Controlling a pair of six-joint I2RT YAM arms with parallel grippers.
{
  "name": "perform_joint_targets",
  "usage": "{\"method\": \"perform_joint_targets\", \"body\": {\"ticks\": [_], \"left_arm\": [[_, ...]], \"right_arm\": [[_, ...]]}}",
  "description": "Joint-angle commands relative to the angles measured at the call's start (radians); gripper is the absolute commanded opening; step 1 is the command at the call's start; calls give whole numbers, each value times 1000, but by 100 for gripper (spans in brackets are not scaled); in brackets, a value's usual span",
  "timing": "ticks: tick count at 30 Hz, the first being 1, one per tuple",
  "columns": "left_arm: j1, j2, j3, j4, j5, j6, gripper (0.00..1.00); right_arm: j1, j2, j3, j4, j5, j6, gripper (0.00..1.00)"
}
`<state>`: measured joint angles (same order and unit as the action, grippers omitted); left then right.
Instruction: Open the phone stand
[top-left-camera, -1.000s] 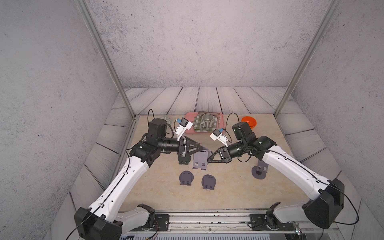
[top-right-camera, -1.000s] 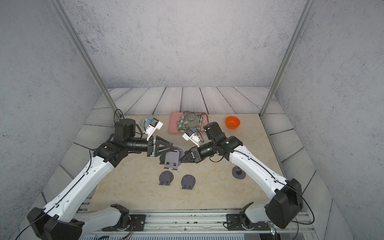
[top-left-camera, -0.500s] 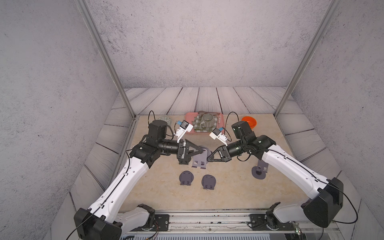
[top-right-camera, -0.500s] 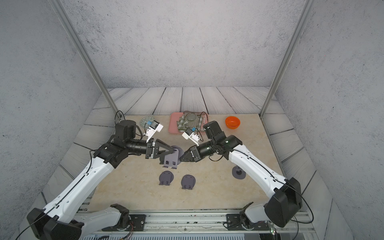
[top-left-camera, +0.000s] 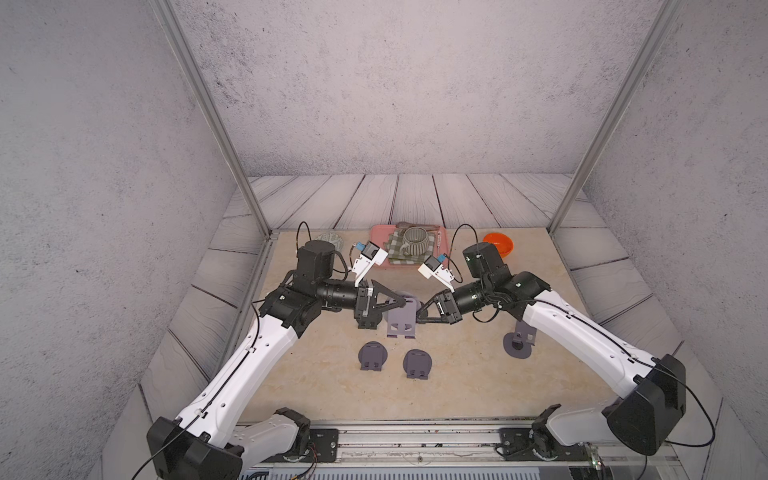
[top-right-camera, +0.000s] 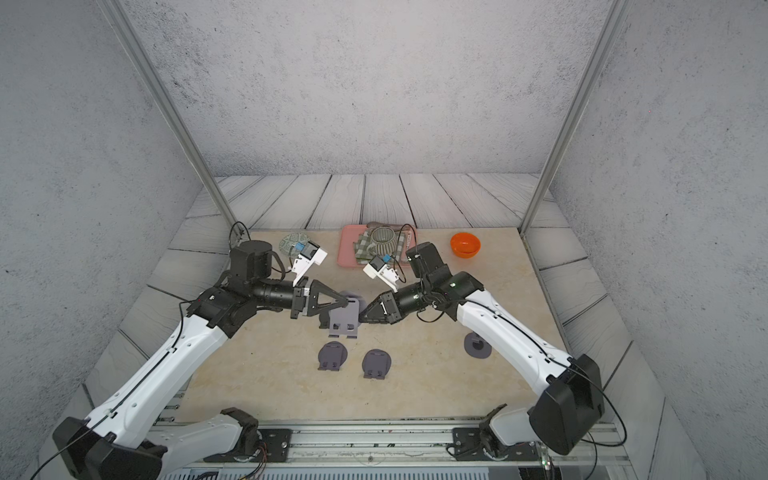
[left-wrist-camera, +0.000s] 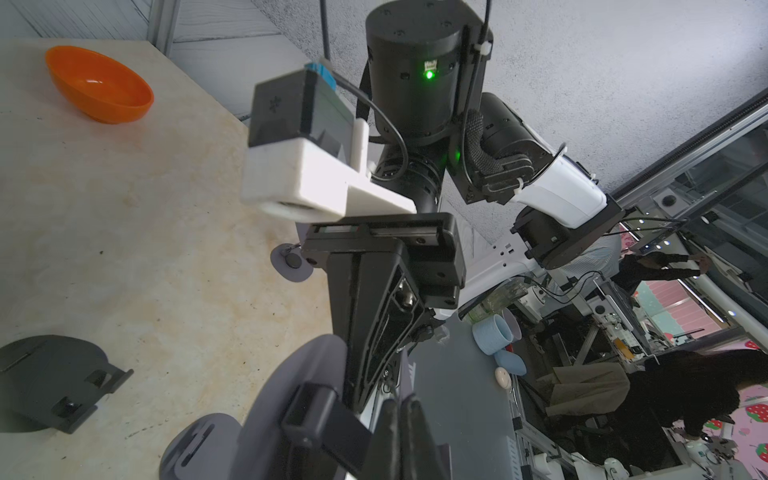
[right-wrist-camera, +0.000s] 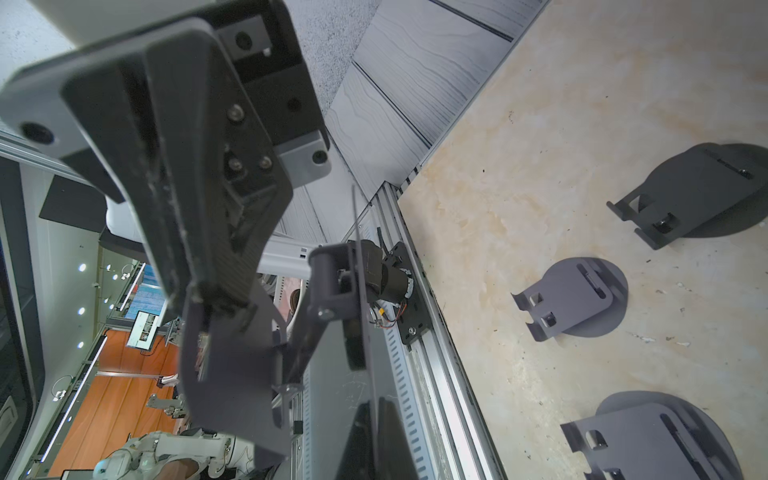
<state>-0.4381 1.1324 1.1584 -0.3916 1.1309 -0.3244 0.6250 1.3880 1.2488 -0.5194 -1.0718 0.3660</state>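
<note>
The phone stand (top-left-camera: 402, 320) looks matt plastic, the bowl (top-left-camera: 498, 244) glossy.

Grey phone stand (top-left-camera: 402, 321), orange bowl (top-left-camera: 498, 244), pink tray (top-left-camera: 377, 233), green checked cloth (top-left-camera: 395, 248)

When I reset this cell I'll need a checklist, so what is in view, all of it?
held phone stand: 1, grey, mid-table, between both grippers
other phone stands: 5, grey, on the table; two side by side nearer the robot, one beneath the right arm, two darker ones mid-table by the grippers, partly hidden
tray: 1, pink, far middle
cloth: 1, green-and-white checked, on the tray
mug: 1, grey ribbed, on the cloth
bowl: 1, orange, far right
dish: 1, green patterned, far left, partly hidden
table: 1, beige marbled
left gripper: 1, black, shut on the held phone stand
right gripper: 1, black, shut on the held phone stand
</note>
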Motion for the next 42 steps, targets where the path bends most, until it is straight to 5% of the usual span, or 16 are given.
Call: {"method": "perform_joint_targets", "body": {"ticks": [1,11,19,42], "left_arm": [[9,-61,65,127,-150,-14,0],[16,-10,308,115,-366,117,0],[16,4,348,145,-503,292,0],[52,193,612,98,-611,413,0]], "right_arm": [[-2,24,-72,52,-21,80,0],[-2,103,-286,240,-46,177,0],[-2,87,-299,203,-47,165,0],[-2,29,-373,184,-43,157,0]]}}
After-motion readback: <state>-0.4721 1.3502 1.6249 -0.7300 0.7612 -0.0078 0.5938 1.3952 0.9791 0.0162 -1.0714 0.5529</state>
